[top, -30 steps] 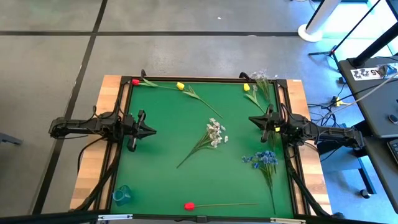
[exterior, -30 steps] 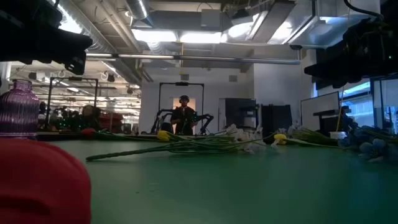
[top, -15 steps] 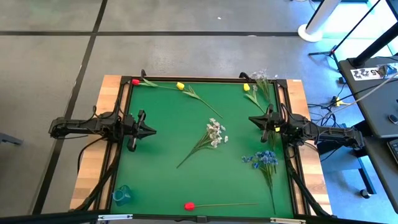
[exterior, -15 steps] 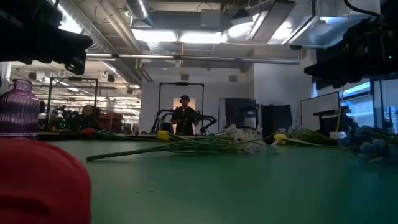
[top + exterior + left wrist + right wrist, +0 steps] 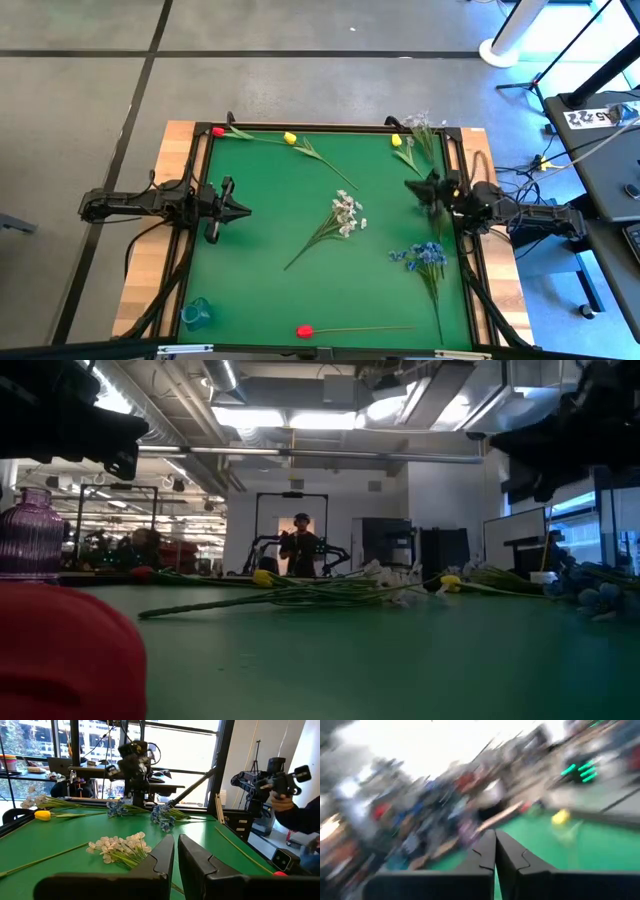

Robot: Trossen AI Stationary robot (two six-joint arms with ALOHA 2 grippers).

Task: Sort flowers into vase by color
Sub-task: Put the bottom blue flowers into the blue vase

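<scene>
My right pincer (image 5: 412,186), fingers together and empty, has just lifted a little and twisted near the mat's right edge, starting the sort

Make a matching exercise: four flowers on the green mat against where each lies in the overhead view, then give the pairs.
Things:
1. white blossom cluster
2. blue blossom cluster
3. red tulip with the long stem
4. yellow tulip left of the other

Places:
A. near edge, bottom middle
B. mat's centre
C. far edge, left of middle
D. right side, near the right arm

Pairs: 1-B, 2-D, 3-A, 4-C
</scene>
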